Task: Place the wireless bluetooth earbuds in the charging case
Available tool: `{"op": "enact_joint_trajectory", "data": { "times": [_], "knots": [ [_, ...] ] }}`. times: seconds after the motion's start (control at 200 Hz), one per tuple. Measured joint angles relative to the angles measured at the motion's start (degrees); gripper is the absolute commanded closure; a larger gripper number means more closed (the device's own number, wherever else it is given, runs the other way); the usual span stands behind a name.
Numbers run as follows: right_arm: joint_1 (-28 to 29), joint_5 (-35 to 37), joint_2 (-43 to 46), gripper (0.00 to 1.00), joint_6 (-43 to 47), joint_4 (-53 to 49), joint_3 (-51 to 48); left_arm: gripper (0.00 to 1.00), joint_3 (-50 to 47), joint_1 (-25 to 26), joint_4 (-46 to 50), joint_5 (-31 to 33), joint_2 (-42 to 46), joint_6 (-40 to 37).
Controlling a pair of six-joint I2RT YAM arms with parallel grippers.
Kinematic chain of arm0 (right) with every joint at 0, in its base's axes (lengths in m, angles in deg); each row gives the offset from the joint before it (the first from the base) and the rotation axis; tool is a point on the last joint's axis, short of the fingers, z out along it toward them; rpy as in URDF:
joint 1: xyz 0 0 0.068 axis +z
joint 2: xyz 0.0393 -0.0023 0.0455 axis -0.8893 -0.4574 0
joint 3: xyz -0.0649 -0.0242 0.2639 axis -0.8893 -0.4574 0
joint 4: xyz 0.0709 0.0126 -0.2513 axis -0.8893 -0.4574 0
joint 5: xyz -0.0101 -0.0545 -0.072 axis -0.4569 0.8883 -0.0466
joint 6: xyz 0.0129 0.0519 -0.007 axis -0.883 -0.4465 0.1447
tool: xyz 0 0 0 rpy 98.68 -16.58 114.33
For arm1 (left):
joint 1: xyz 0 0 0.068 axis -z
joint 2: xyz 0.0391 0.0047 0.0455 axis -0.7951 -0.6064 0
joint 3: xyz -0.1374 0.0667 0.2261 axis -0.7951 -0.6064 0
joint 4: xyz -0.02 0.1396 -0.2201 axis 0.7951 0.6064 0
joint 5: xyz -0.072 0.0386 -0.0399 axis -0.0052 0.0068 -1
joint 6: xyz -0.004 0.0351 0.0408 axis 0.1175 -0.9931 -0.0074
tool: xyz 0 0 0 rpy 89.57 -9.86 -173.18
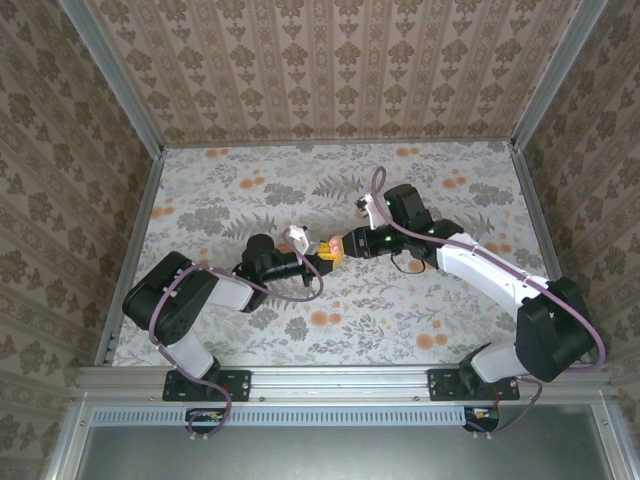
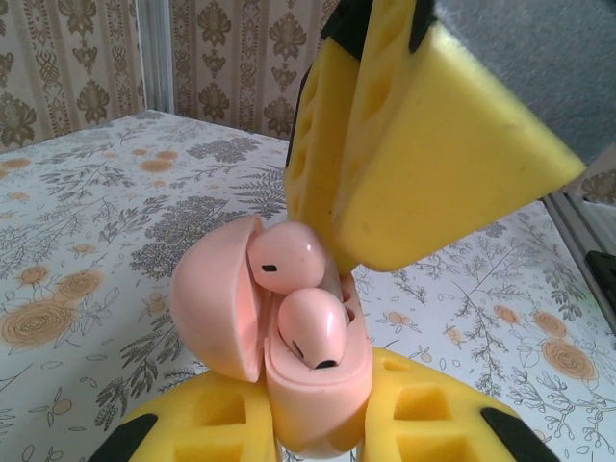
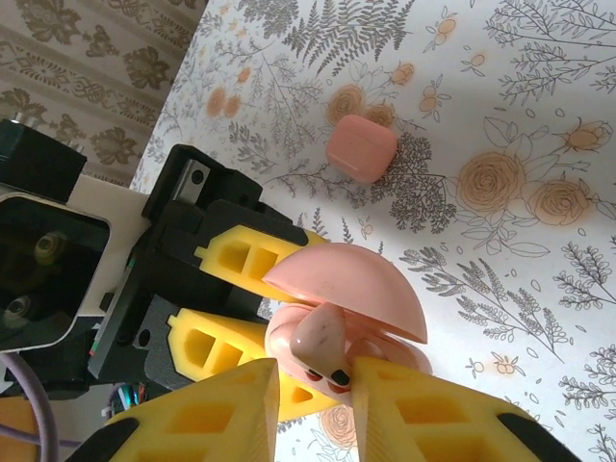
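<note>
no readable text, labels or numbers

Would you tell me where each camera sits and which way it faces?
Top external: above and behind the bases, looking down on the table; both arms show.
Left wrist: on the left arm, looking past the left gripper at the case it holds.
Right wrist: on the right arm, looking down over the right gripper at that case.
Shared: both wrist views show the case and the opposite gripper.

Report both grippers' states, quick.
Left gripper: closed, holding the open case.
Right gripper: partly open around an earbud at the case.
</note>
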Motion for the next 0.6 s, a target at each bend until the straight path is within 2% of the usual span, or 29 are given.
{"op": "enact_joint_trajectory", "data": {
  "times": [0.295,0.6],
  "knots": [
    [2.2,5.6,0.0,0.79,-3.3,-2.0,1.3,0.90,0.0,0.0,0.2,0.3,0.1,-0.2],
    [4.1,10.7,0.8,0.84,-11.7,-1.3,0.1,0.90,-0.1,-0.1,1.7,0.6,0.2,-0.2]
  ]
}}
